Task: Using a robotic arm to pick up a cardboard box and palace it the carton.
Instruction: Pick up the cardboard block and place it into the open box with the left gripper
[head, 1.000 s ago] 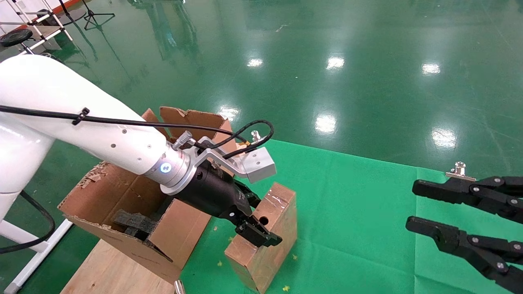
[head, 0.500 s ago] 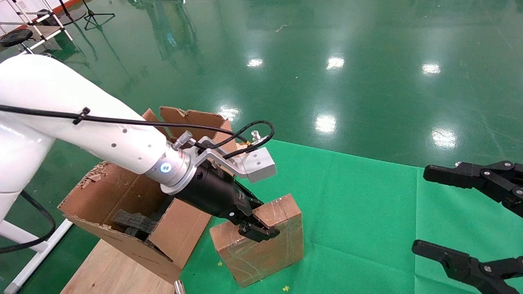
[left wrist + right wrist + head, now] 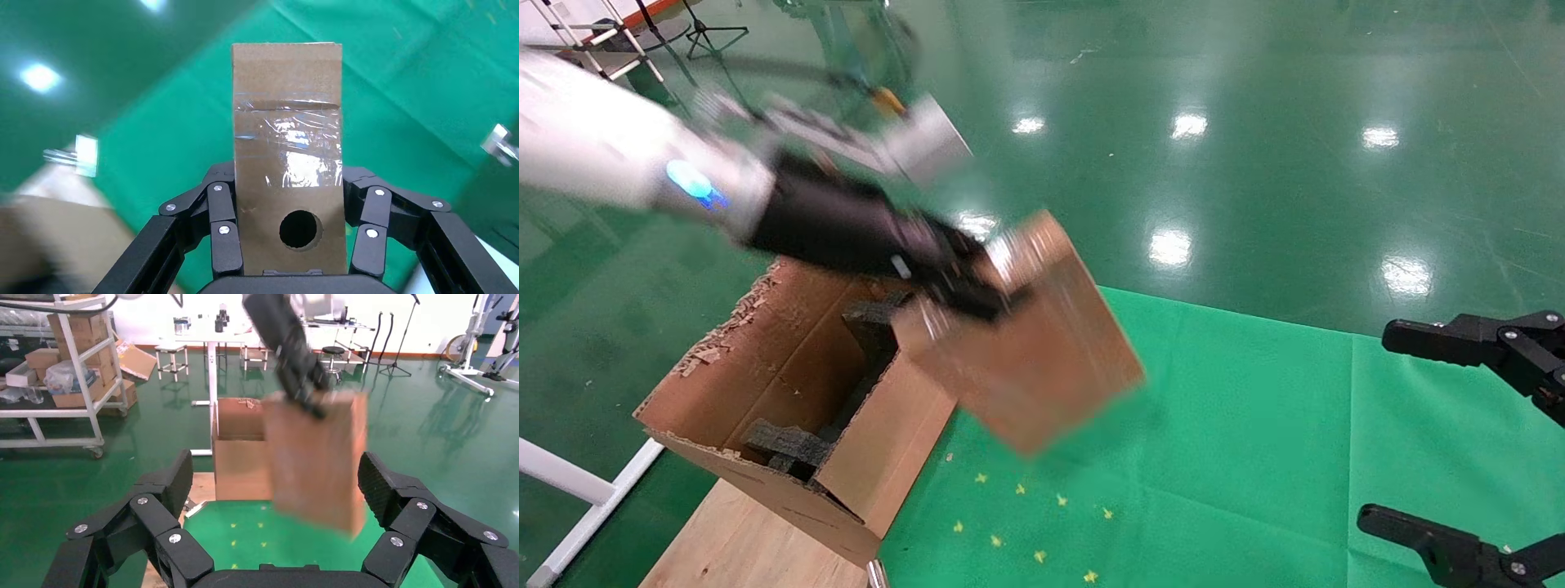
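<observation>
The robotic arm, my left one [image 3: 617, 163], white with a blue light ring, is raised over the carton. Its left gripper [image 3: 977, 294] is shut on the cardboard box [image 3: 1042, 359] and holds it in the air, tilted, just right of the carton's [image 3: 764, 384] open top. In the left wrist view the fingers [image 3: 221, 211] clamp both sides of the box [image 3: 287, 122], with tape and a round hole on its narrow face. The carton has torn flaps and black foam [image 3: 789, 445] inside. My right gripper [image 3: 1377, 425] is open and empty at the right. The right wrist view also shows the hanging box [image 3: 318, 459].
A green mat [image 3: 1238, 457] with small yellow specks lies under the box. The carton rests on a wooden board [image 3: 740, 539] beside a white frame [image 3: 568, 490]. Shelving with boxes [image 3: 67, 367] and stands are far off on the glossy green floor.
My left gripper turned the box on the mat, then lifted it up and to the left, towards the carton. My right gripper spread wider.
</observation>
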